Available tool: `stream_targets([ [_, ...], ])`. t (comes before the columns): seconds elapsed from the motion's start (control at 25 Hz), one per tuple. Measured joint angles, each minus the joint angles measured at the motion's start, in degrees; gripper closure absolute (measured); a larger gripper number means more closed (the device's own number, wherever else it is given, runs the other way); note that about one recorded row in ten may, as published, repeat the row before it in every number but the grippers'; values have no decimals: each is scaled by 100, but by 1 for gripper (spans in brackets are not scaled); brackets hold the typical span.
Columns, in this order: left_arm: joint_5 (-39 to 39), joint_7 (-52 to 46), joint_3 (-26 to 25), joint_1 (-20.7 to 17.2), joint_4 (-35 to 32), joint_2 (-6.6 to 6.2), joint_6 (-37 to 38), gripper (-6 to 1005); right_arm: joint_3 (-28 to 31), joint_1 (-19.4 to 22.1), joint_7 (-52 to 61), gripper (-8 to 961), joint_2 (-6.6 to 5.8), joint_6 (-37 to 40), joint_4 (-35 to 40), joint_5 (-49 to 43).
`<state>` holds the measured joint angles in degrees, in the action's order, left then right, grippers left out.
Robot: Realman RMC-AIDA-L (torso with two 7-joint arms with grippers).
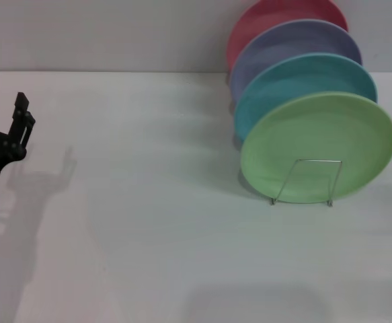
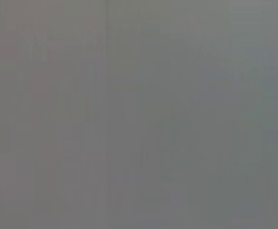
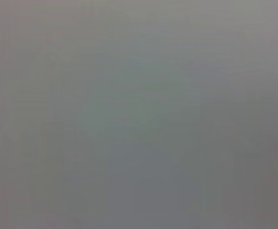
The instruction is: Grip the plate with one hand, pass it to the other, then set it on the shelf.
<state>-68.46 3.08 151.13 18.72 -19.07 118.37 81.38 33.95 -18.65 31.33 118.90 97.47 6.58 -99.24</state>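
The light green plate (image 1: 317, 134) stands on edge in the thin silver wire shelf (image 1: 317, 160) at the right of the head view. It is the frontmost of a row of plates, and a wire loop crosses its lower face. My left gripper (image 1: 22, 114) is black and sits at the far left edge above the white table, far from the plate and holding nothing. My right gripper is out of view. Both wrist views show only plain grey.
Behind the green plate stand a turquoise-blue plate (image 1: 296, 77), a lavender plate (image 1: 296, 40) and a red plate (image 1: 269, 13), all leaning the same way. The white table (image 1: 148, 235) spreads between my left arm and the shelf. A wall runs along the back.
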Motion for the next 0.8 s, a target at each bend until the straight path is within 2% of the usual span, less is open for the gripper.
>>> stream_targets([
  [0.28, 113, -2, -3, 298, 226, 13, -72, 274, 19, 22, -673, 253, 10, -28, -301, 262],
  [0.52, 190, -2, -81, 329, 251, 10, -116, 275, 229, -48, -780, 252, 9, -313, -360, 271],
  [0.8, 160, -5, -481, 299, 255, 2, -122, 275, 364, -307, -915, 252, -11, -572, -317, 276],
])
